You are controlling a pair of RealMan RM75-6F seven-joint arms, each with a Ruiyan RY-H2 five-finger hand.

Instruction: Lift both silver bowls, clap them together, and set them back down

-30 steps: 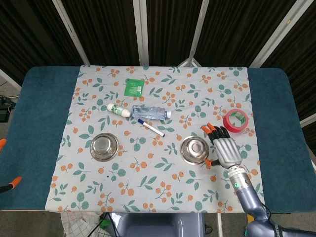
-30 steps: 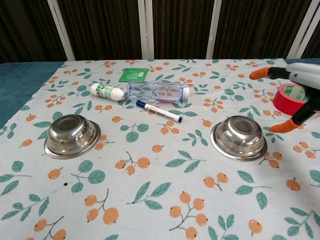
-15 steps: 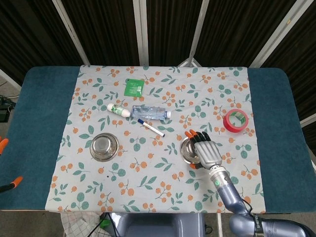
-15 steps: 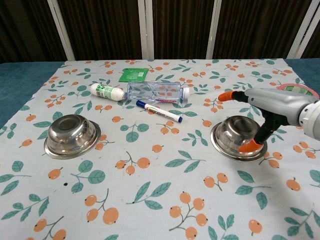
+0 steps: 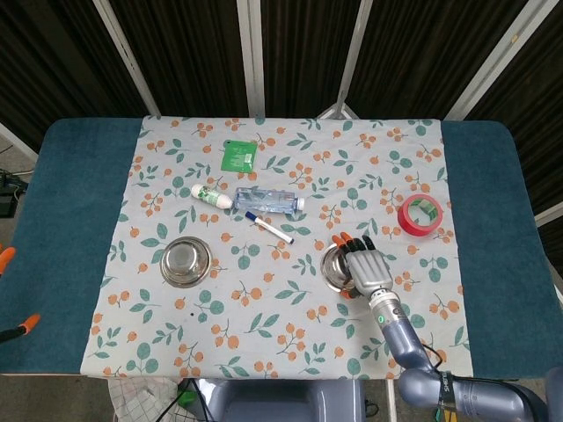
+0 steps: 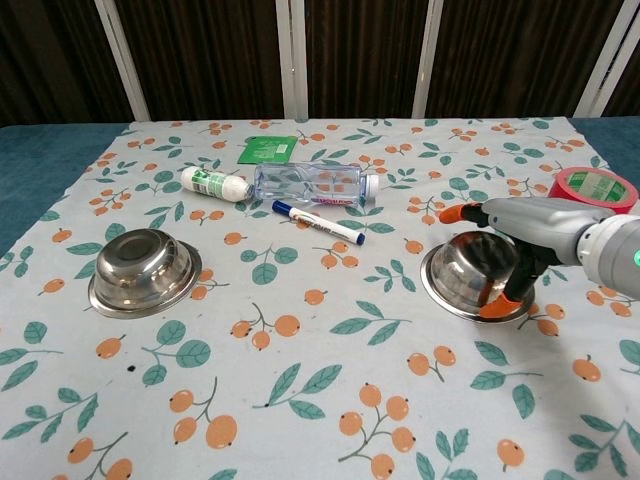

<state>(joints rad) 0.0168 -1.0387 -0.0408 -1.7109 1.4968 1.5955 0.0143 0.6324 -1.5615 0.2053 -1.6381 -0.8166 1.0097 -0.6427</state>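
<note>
tablecloth [image 5: 290, 303]: right hand [image 5: 368, 266] over bowl [image 5: 335, 268]

The right robot hand [image 5: 367, 266] lies over the right silver bowl [image 5: 337, 268], hiding its right half in the head view; in the chest view the robot hand [image 6: 520, 240] covers the bowl's [image 6: 470, 275] far right rim, and whether its fingertips [image 6: 493, 308] touch the rim cannot be told. To the right of that bowl, the red tape roll [image 6: 594, 190] is partly hidden behind the arm and cut by the picture's edge. The print on the green packet [image 5: 237, 156], far left and beyond the bowl, is too small to read. The left robot hand shows only at the left edge of the head view.
</note>
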